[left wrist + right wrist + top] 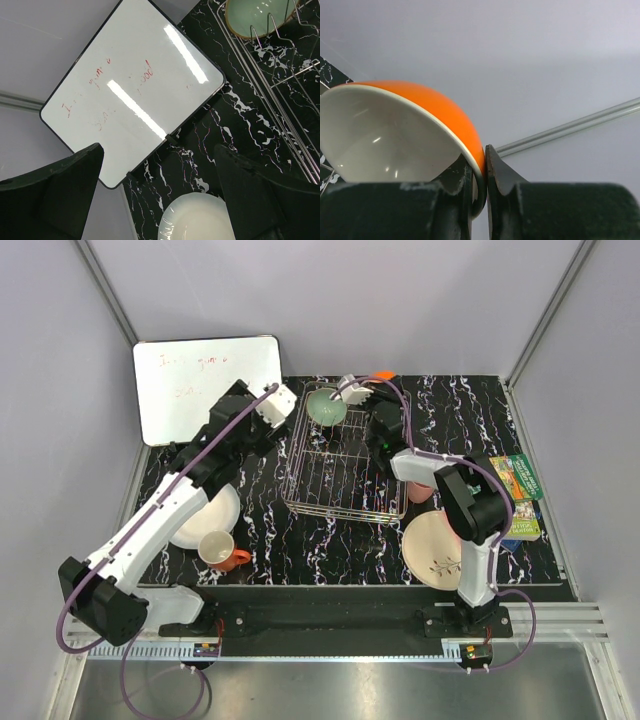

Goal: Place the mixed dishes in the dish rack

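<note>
R end effector (480,165) pinches rim of orange-and-cream bowl (395,130) above far edge of dish rack (300,455); L end effector (157,165) wide, empty.
Best move: lower it btwn wires beside mint bowl (325,405), keep it tilted, release only once seated, w/o knocking its neighbour.

Two plates (213,516) (432,548), two bowls (325,406) (395,130), one orange mug (221,550), one pink cup (420,492), one dish rack (345,512), one whiteboard (205,380)
</note>
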